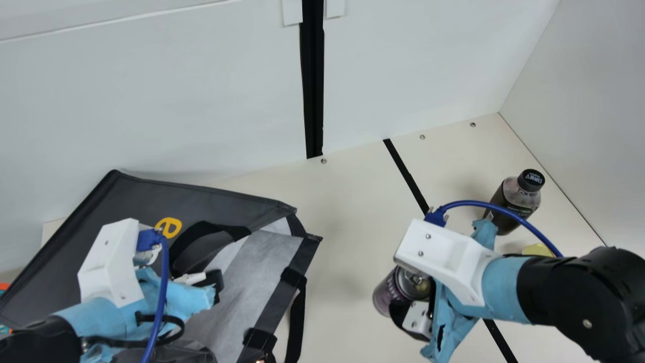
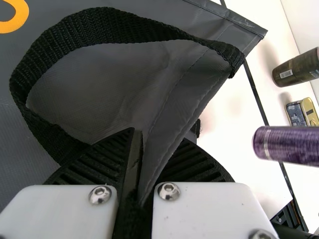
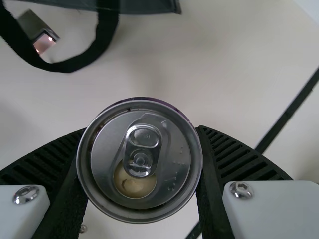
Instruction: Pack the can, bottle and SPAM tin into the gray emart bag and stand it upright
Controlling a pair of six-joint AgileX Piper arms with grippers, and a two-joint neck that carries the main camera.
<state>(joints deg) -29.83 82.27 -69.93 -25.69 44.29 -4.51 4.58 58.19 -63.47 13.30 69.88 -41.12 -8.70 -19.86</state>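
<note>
Left half of the worktop: gray emart bag lying flat, mouth toward the right arm. Left end effector clamped on a fold of bag fabric, beside a black handle. Right end effector clamped around the purple can, base angled toward the bag, just outside the mouth. Bottle looks upright, well apart on the right; SPAM tin near it.

Risks. Fabric is thin and pinched at one fold; if that slips or the left arm pulls unevenly, the mouth would likely sag shut and the can would hit the edge instead of going in. Loose strap hangs off the rim and could snag the can or the right end effector. Can wall is smooth, so a knock on the rim could twist it in the grip. Let go too shallow, it probably rolls back out. Standing the bag later: soft sides may slump if the load sits to one side.

Containers. Bag: pale lining seen through the mouth, deeper part hidden; all three items outside, so packing is at an early stage, first insertion next. Can: lid opening looks pierced, cannot tell if any liquid remains; leftovers could drip. Bottle: black cap on, dark body, fill level unclear.
</note>
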